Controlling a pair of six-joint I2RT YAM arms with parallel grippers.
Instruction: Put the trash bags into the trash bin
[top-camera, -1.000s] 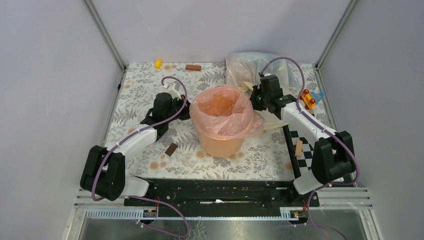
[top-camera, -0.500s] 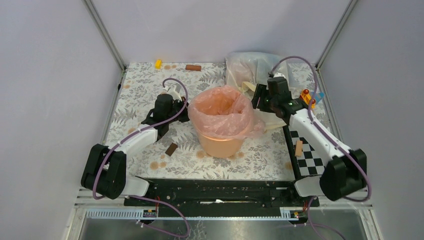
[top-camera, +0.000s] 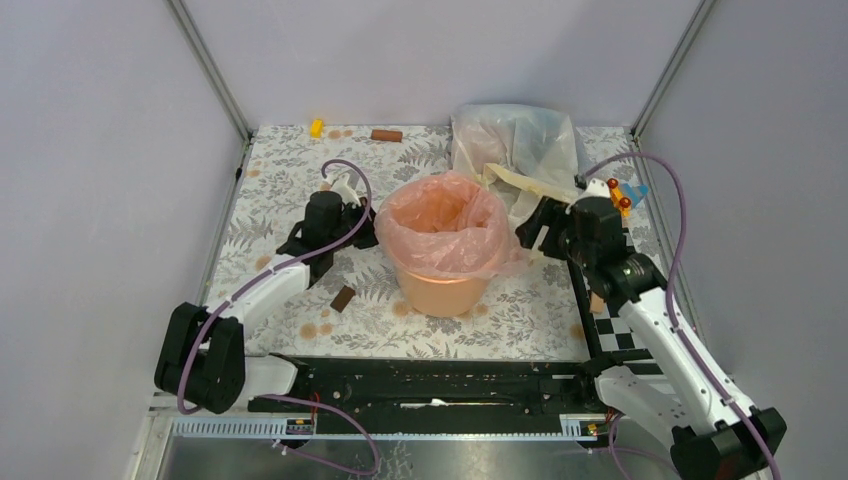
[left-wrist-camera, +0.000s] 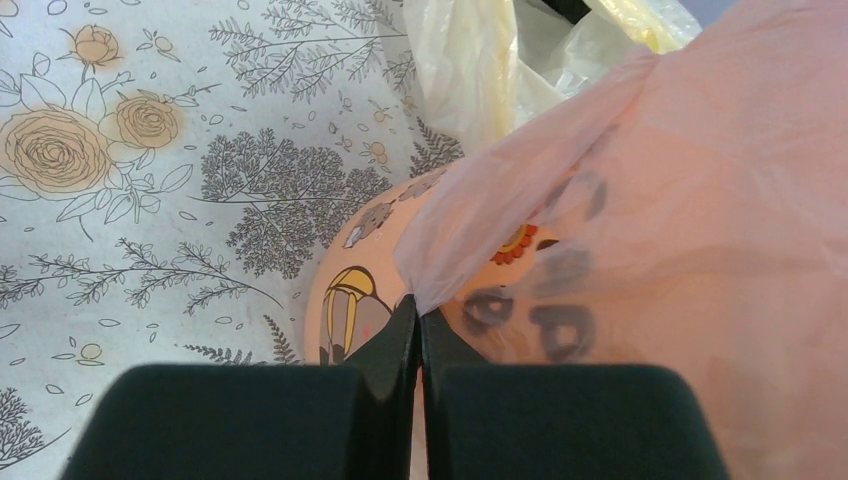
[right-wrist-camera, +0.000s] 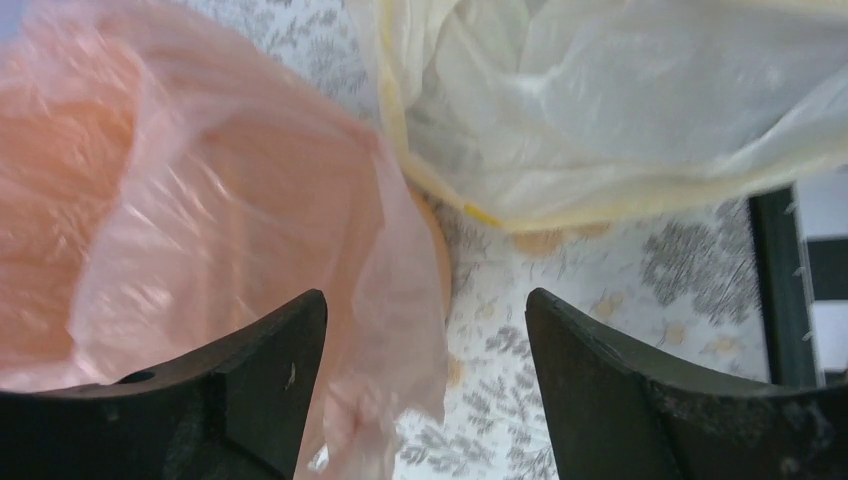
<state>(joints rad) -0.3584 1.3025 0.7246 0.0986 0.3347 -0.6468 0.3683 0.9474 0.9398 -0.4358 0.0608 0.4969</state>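
The trash bin (top-camera: 440, 288), a peach-orange bucket, stands mid-table with the pale-pink trash bag (top-camera: 440, 222) lining it and folded out over its rim. At the bin's left side my left gripper (top-camera: 366, 226) is shut on the bag's hanging edge. The left wrist view shows the film (left-wrist-camera: 680, 200) pinched at the tip of my left gripper (left-wrist-camera: 420, 318), with the bin's printed side (left-wrist-camera: 350, 290) behind it. My right gripper (top-camera: 531, 230) stands open just right of the bin. In the right wrist view, loose pink film (right-wrist-camera: 200, 200) hangs by the left finger of my right gripper (right-wrist-camera: 425, 312), ungripped.
A cream-yellow bag (right-wrist-camera: 620, 110) and a clear whitish bag (top-camera: 515, 140) lie behind the bin at back right. Small toys lie about: a yellow piece (top-camera: 317, 127), brown blocks (top-camera: 386, 135) (top-camera: 343, 298), a coloured toy (top-camera: 622, 195). A checkered board (top-camera: 618, 312) lies at the right.
My right gripper has opened, let go of the bag's right edge and drawn back to the right and nearer. The left gripper keeps its hold in the same place.
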